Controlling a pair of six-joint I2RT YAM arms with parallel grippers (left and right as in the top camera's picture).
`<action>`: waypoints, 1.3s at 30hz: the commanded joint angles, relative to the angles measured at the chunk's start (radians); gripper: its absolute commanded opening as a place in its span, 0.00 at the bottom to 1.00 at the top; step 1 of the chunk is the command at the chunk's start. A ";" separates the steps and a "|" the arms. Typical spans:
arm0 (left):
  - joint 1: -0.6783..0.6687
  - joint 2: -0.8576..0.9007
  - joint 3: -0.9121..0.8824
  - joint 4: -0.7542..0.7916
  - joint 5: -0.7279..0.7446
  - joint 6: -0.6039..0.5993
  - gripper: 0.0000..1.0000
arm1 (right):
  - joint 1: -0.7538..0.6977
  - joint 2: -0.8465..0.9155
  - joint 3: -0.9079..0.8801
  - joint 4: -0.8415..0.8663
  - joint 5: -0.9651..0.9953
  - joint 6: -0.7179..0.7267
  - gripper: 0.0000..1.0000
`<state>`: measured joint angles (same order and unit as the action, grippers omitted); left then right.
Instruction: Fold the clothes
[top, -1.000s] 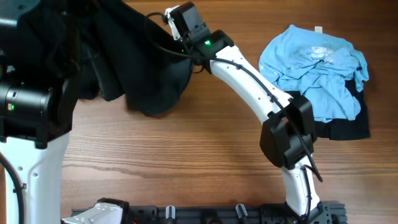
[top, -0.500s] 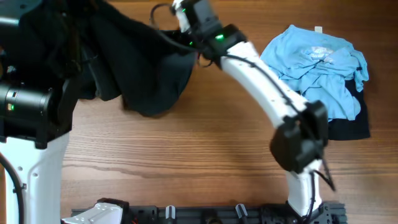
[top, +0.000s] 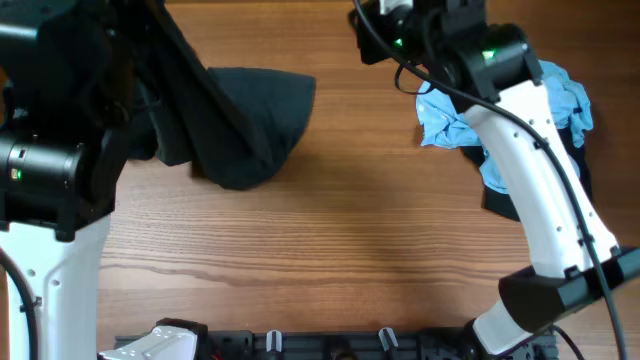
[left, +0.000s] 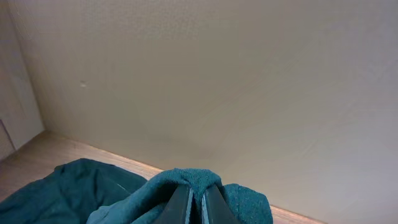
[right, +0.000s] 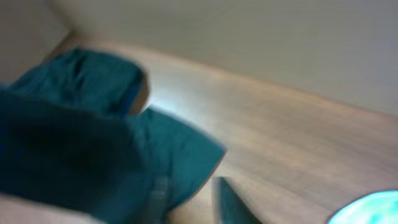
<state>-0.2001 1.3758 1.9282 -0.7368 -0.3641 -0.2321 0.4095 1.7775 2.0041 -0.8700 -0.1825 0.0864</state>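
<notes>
A: Left end effector (left: 196, 202) clamped on the dark green shirt (top: 245, 130), lifting one edge; the rest sags to the tabletop (top: 350, 220).

B: Right end effector (top: 380, 25) dropped that shirt and swung toward the light blue shirt (top: 560, 95). Its jaws are blurred, can't tell. No fold yet.

Overhead straight down on table (top: 330, 220), wrist cameras high, close, facing wall (left: 249, 74), all sharing dark shirt (top: 245, 120)
</notes>
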 joint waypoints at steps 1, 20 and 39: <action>0.001 -0.026 0.010 0.021 0.019 0.011 0.04 | 0.012 0.059 -0.002 -0.045 -0.169 -0.005 0.53; 0.002 -0.011 0.010 0.090 -0.023 0.012 0.04 | 0.356 0.261 -0.007 -0.072 0.068 0.100 0.54; 0.002 -0.011 0.010 0.044 -0.023 0.012 0.04 | 0.363 0.261 -0.253 0.301 0.321 0.175 0.48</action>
<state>-0.2001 1.3758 1.9282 -0.7006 -0.3695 -0.2295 0.8093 2.0422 1.7893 -0.5827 0.1013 0.2474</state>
